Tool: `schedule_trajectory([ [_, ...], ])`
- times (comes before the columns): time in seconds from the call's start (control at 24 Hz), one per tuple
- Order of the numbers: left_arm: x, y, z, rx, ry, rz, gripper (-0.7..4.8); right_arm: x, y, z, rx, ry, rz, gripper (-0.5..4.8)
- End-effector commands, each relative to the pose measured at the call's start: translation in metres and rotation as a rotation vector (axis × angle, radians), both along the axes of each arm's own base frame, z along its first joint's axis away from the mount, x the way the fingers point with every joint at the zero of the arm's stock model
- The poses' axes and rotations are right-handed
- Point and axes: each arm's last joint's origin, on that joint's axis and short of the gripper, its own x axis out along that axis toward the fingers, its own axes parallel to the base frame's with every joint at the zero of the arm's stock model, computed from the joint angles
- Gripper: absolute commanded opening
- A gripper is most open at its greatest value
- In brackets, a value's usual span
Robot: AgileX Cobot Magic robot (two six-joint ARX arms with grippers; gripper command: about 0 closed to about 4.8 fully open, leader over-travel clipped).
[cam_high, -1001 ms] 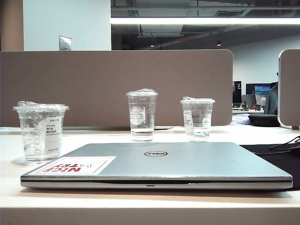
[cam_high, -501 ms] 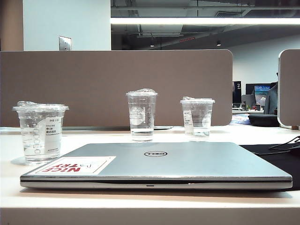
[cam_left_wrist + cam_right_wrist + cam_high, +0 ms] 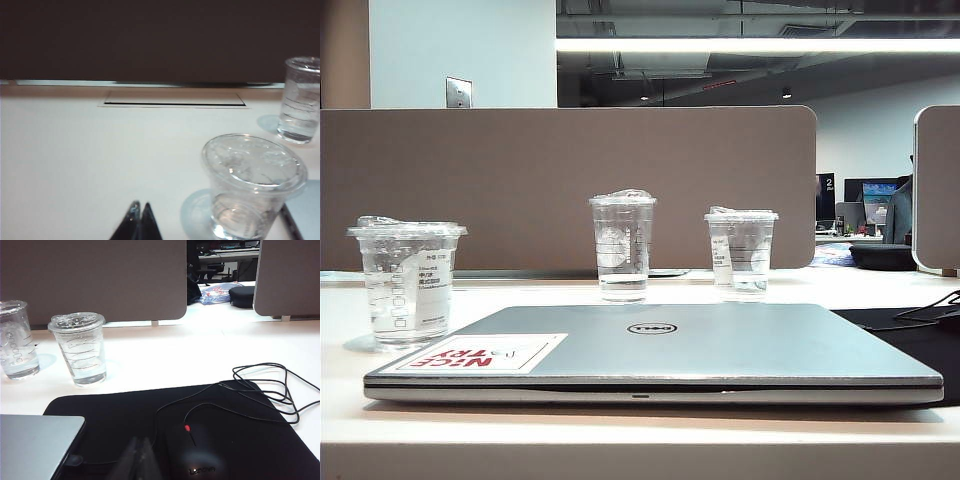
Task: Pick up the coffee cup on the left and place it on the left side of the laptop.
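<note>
Clear cup (image 3: 408, 283) – white label, black print; silver-grey laptop (image 3: 700, 345) – white-and-red sticker (image 3: 478, 354); black mat (image 3: 210, 425).

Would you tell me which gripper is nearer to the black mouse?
Right. The right gripper hangs shut just beside the mouse; the left gripper, also shut, is by the coffee cup past the laptop.

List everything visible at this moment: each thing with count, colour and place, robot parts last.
coffee cup: 1, clear, white label; table, left of laptop.
taller cup: 1, clear; behind laptop, centre.
short cup: 1, clear; behind laptop, right.
laptop: 1, silver-grey, closed; front centre.
mouse pad: 1, black; right of laptop.
mouse: 1, black, wired; on pad.
partition: grey-brown; behind the table.
left gripper: black, shut, near coffee cup.
right gripper: shut, above pad.
</note>
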Motion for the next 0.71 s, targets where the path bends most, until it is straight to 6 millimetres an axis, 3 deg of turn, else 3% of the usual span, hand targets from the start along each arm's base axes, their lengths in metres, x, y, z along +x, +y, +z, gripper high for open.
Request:
schedule_trajectory([
  [0.04,-0.0060,0.0011,-0.0016,-0.026,0.010,0.035,-0.04,0.0001,-0.0001,0.0004,-0.001,-0.015,-0.002,-0.05],
  [0.71,-0.0101,-0.0022,-0.0072,-0.015,0.058,-0.069,-0.05,0.0001,-0.0001,0.0004,-0.001,-0.015,-0.002,-0.05],
])
